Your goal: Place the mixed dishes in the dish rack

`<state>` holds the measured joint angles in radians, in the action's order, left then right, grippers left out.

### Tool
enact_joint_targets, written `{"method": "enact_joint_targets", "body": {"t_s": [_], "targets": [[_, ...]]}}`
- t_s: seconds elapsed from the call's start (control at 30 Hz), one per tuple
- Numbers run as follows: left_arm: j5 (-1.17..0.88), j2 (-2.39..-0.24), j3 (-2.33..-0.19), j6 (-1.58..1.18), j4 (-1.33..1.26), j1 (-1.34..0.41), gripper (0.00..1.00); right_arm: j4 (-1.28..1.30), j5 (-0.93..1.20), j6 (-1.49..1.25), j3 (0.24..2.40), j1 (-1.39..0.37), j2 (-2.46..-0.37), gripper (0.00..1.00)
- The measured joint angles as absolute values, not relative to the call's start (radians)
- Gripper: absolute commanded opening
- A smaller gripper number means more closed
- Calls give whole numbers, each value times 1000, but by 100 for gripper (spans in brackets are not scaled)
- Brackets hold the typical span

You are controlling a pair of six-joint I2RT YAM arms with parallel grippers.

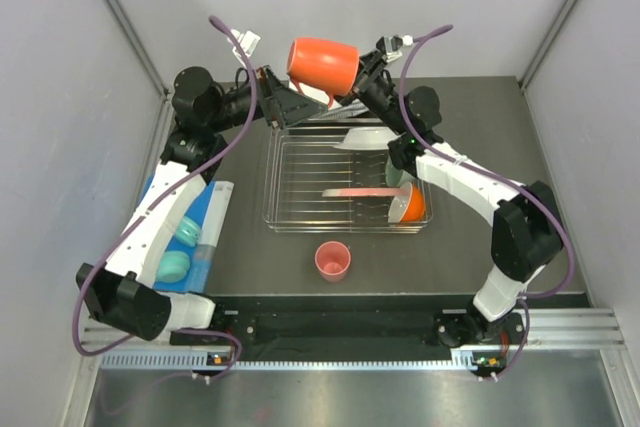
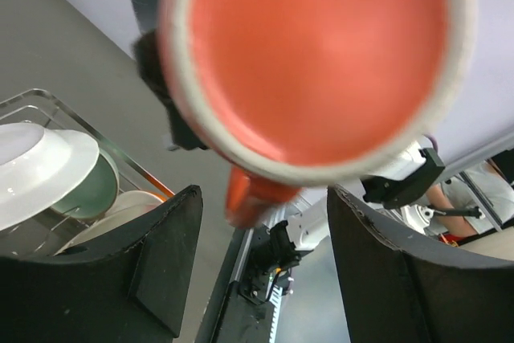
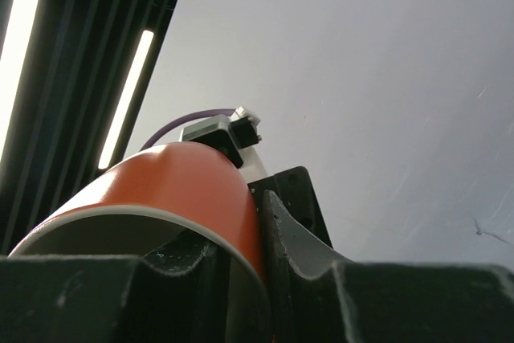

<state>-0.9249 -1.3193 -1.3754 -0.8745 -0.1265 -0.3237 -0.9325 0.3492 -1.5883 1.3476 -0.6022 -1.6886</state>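
The orange mug (image 1: 322, 64) hangs on its side above the far edge of the dish rack (image 1: 272, 197). My right gripper (image 1: 362, 75) is shut on the mug's rim, one finger inside and one outside the wall (image 3: 177, 190). My left gripper (image 1: 290, 102) stands open just left of the mug. In the left wrist view the mug's base (image 2: 321, 54) fills the top and its handle (image 2: 253, 198) hangs blurred above the gap between the fingers (image 2: 161, 255). The rack holds a white plate (image 1: 365, 137), a pale pink plate (image 1: 355, 192), a mint-green bowl (image 1: 394, 175) and an orange bowl (image 1: 410, 205).
A small pink cup (image 1: 333, 260) stands on the table in front of the rack. Left of the rack lies a blue sheet (image 1: 212, 209) with two teal rounded pieces (image 1: 185, 230) beside my left arm. Grey walls close in on both sides and the back.
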Motion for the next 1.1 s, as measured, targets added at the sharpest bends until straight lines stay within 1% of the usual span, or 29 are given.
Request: {"method": "enact_joint_targets", "body": {"t_s": [0.03, 0.1, 0.2, 0.27, 0.33, 0.5, 0.7, 0.73, 0.83, 0.87, 0.97, 1.1], "targets": [[-918, -1325, -1381, -872, -127, -324, 68, -938, 349, -1592, 1348, -606, -1689, 0], [-910, -1334, -1382, -871, -126, -324, 64, -945, 349, -1599, 1348, -613, -1689, 0], [-902, -1345, -1382, -873, -127, -324, 57, -953, 350, -1602, 1348, -622, -1691, 0], [-899, -1347, -1382, -878, -128, -324, 55, -961, 350, -1606, 1348, -626, -1697, 0], [-899, -1347, -1382, -884, -131, -324, 51, -964, 349, -1610, 1348, -629, -1707, 0], [-895, -1347, -1382, -886, -134, -323, 37, -970, 326, -1638, 1348, -643, -1743, 0], [-892, -1353, -1382, -880, -139, -313, 33, -991, 297, -1663, 1349, -653, -1755, 0], [-892, -1353, -1382, -878, -139, -312, 29, -995, 296, -1666, 1353, -654, -1760, 0], [-886, -1353, -1382, -865, -140, -307, 22, -995, 297, -1671, 1372, -657, -1775, 0], [-884, -1353, -1382, -860, -143, -305, 12, -995, 297, -1672, 1380, -658, -1780, 0], [-880, -1353, -1382, -839, -148, -300, 0, -994, 299, -1673, 1397, -659, -1794, 0], [-869, -1350, -1382, -796, -138, -299, 0, -989, 303, -1673, 1409, -659, -1803, 0]]}}
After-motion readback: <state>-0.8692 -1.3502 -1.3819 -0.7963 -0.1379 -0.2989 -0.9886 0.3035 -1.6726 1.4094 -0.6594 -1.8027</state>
